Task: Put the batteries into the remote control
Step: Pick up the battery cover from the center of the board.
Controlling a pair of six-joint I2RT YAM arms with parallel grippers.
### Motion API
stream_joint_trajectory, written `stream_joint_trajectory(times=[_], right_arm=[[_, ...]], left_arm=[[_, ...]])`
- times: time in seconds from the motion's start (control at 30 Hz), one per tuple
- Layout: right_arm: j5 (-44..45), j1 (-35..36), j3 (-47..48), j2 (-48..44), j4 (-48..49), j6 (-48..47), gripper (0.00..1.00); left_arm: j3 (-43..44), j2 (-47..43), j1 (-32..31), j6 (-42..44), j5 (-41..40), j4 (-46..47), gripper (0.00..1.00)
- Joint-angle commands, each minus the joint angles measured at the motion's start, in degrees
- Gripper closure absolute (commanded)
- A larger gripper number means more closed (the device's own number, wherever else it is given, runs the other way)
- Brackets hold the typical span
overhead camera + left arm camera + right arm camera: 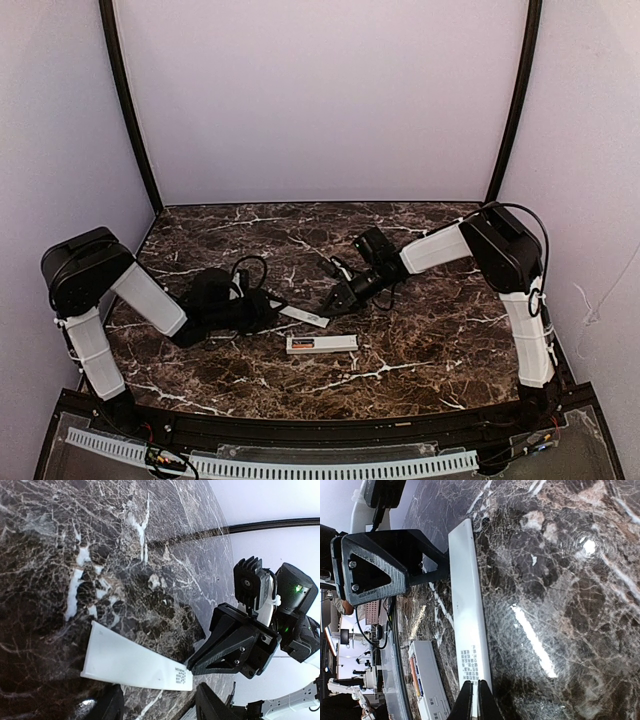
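The white remote control (322, 343) lies flat on the marble table, back side up, with an orange-red battery (300, 344) in its open compartment. It also shows in the right wrist view (431, 682), with the battery (413, 672) along its left edge. A thin white cover strip (305, 316) lies just behind the remote, between the two grippers. My right gripper (475, 686) is shut on the strip's printed end (468, 630). My left gripper (159, 694) is open, its fingers both on one side of the strip (132, 661). The right gripper (235, 645) faces it.
The dark marble table (400, 350) ends at a black raised lip (330, 425) in front. White walls and two black posts (128, 110) close the back. A black cable (250, 268) loops over the left wrist.
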Motion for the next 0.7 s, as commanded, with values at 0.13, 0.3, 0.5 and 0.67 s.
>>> stream_joint_trajectory(times=[0.13, 0.3, 0.5, 0.67], right_arm=[[2.2, 0.6, 0.8, 2.7, -3.0, -0.7, 0.96], [2.1, 0.6, 0.9, 3.0, -3.0, -0.7, 0.96], [4.2, 0.6, 1.4, 1.2, -4.3, -1.5, 0.96], [3.3, -1.0, 2.0, -1.3, -4.7, -2.0, 0.94]], left_arm=[[1.0, 5.8, -0.4, -5.0, 2.5, 4.2, 0.53], [2.8, 7.3, -2.0, -7.4, 2.6, 4.5, 0.53], [1.2, 6.6, -3.0, -9.3, -0.2, 5.5, 0.53], [-2.1, 4.1, -2.8, -9.6, -2.2, 5.9, 0.54]])
